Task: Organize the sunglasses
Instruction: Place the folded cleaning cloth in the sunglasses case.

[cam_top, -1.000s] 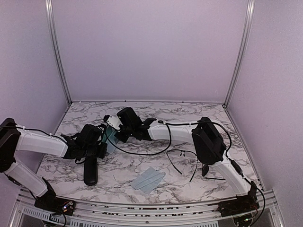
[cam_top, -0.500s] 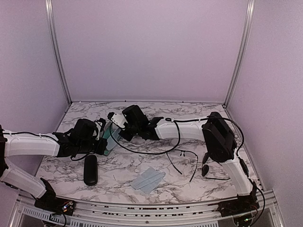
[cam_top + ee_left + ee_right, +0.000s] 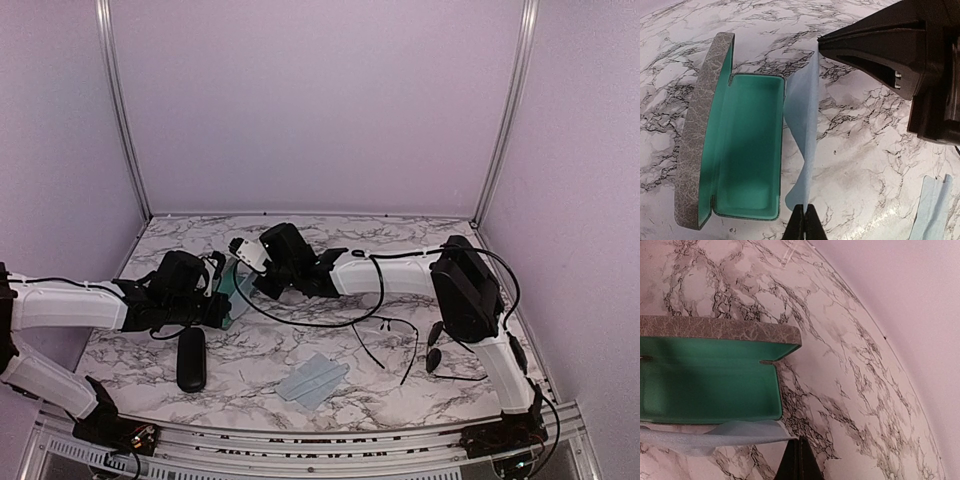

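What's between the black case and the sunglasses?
A folded blue cloth lies between the black case and the sunglasses; the top view shows it.

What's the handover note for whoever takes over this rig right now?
Left gripper: shut on one end of the blue cloth.
Right gripper: shut on the other end. The cloth hangs stretched between them, beside the grey case, which lies open and empty.
Sunglasses: both loose on the table. One pair is right of centre, arms unfolded; the other pair is nearer the right edge.
Black oval case and a second cloth lie towards the near edge.
Done: grey case is open.
Left: probably place the cloth, then get both pairs into cases.
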You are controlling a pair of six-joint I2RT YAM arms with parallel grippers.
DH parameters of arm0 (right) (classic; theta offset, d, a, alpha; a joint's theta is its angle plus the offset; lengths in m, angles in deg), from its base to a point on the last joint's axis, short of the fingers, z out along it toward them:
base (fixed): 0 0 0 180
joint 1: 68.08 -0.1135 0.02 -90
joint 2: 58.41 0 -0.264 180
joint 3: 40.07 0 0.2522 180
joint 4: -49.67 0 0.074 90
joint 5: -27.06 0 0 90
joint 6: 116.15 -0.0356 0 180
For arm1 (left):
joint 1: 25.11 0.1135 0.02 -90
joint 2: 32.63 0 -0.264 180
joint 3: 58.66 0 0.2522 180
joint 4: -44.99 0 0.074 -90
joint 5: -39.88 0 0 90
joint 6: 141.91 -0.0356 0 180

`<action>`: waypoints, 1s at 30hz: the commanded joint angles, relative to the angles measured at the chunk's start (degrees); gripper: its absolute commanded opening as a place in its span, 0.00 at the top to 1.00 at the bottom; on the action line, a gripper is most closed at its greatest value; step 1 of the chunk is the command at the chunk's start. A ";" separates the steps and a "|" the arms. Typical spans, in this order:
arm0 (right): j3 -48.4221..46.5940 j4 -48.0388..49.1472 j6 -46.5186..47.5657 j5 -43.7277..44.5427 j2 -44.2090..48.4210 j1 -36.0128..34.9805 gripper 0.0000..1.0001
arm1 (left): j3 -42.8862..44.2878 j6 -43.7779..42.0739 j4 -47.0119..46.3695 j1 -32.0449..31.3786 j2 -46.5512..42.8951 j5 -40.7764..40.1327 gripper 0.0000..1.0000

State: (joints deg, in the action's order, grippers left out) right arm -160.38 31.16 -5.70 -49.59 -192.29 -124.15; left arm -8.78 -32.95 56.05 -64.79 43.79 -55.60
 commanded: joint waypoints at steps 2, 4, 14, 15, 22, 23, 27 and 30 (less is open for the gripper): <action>-0.52 0.91 0.79 4.03 0.32 1.14 1.00 | 0.44 1.35 3.62 -0.12 -0.47 4.87 1.00; -1.08 0.59 0.62 3.54 -0.19 1.14 1.00 | -0.13 1.62 3.29 -0.07 0.25 4.80 1.00; -5.26 -0.20 -0.22 1.77 -4.25 1.12 1.00 | -1.40 1.88 2.35 0.33 4.77 -4.13 1.00; -5.89 -0.38 -0.18 1.71 -4.61 1.14 1.00 | -1.33 1.71 2.28 0.31 5.28 -4.18 1.00; -9.04 -1.03 0.03 1.38 -6.76 1.15 1.00 | -1.17 1.35 2.01 2.08 5.32 -5.52 0.99; -9.41 -1.02 0.08 1.42 -7.01 1.14 1.00 | -1.10 1.28 2.26 2.33 5.32 -5.78 0.99; -11.10 -1.25 0.15 1.14 -8.44 1.14 1.00 | -1.13 1.00 2.72 2.97 5.39 -6.51 0.99; -12.24 -1.45 0.03 0.70 -9.37 1.15 1.00 | -1.14 0.76 2.88 3.40 5.86 -7.02 0.99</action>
State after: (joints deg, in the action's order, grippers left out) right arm -169.14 29.34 -5.13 -50.90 -199.57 -124.15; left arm -8.98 -31.55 55.46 -61.97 49.06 -61.24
